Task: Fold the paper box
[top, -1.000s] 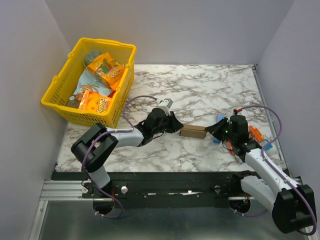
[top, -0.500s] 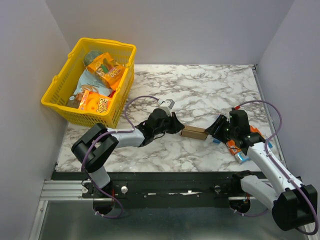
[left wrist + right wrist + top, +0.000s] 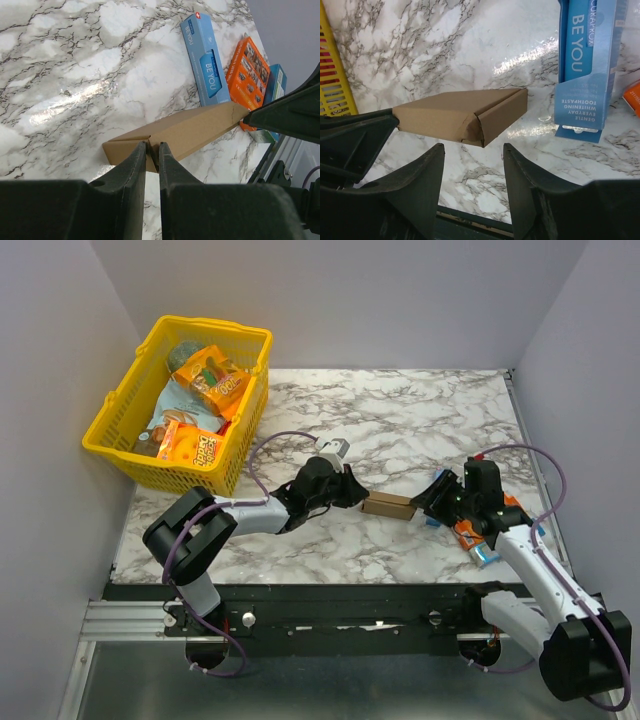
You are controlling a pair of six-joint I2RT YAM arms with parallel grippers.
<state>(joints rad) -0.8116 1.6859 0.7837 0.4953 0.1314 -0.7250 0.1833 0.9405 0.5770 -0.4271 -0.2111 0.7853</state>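
Presently we find the paper box [image 3: 387, 504] at the front middle of the marble table [image 3: 400, 420], between the two arms. The left gripper [image 3: 152, 147] is clamped on the box's left edge, its fingers pinching the thin cardboard. The right gripper [image 3: 472, 150] is released, its jaws spread at the box's right end and grasping nothing. We cannot tell whether it touches the box. A blue packet [image 3: 585, 65] lies near that end.

The top camera looks down from behind; both wrist cameras closely face the paper box [image 3: 190, 130] from opposite ends.
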